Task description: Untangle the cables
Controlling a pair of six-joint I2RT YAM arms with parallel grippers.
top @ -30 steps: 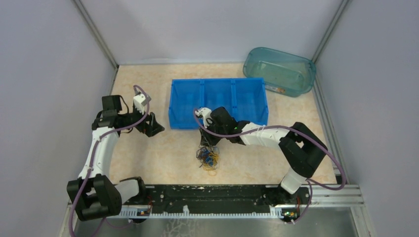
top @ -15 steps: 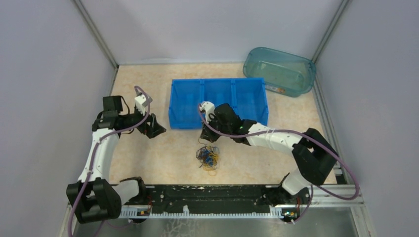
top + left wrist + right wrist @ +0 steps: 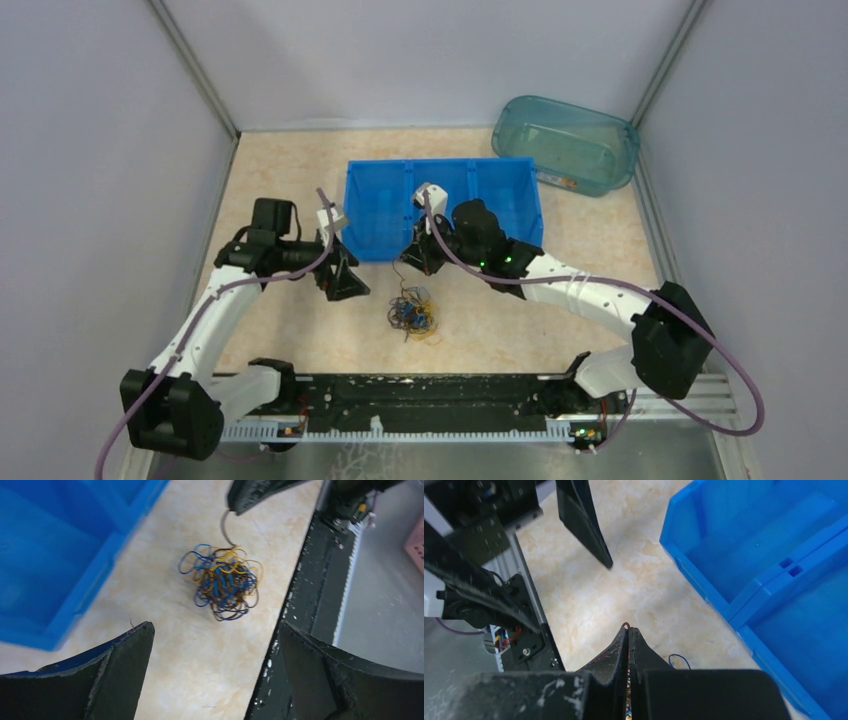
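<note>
The cables (image 3: 412,313) are a fist-sized tangle of blue, yellow, brown and black wires on the table in front of the blue bin. In the left wrist view the tangle (image 3: 222,581) lies ahead of my open, empty left gripper (image 3: 215,627). My right gripper (image 3: 418,262) is shut on one brown wire (image 3: 223,527) that runs from its tips down to the tangle. In the right wrist view the right gripper (image 3: 628,630) has its jaws pressed together, with a small brown loop (image 3: 625,624) at the tip. My left gripper (image 3: 345,283) sits just left of the tangle.
A blue three-compartment bin (image 3: 442,207) stands right behind the tangle and my right gripper. A teal tub (image 3: 566,143) is at the back right. The black base rail (image 3: 420,392) runs along the near edge, close to the tangle in the left wrist view (image 3: 300,610).
My left arm has swung right, up beside the tangle. My right gripper has moved back toward the bin with the brown wire; the tangle has shifted slightly left.
</note>
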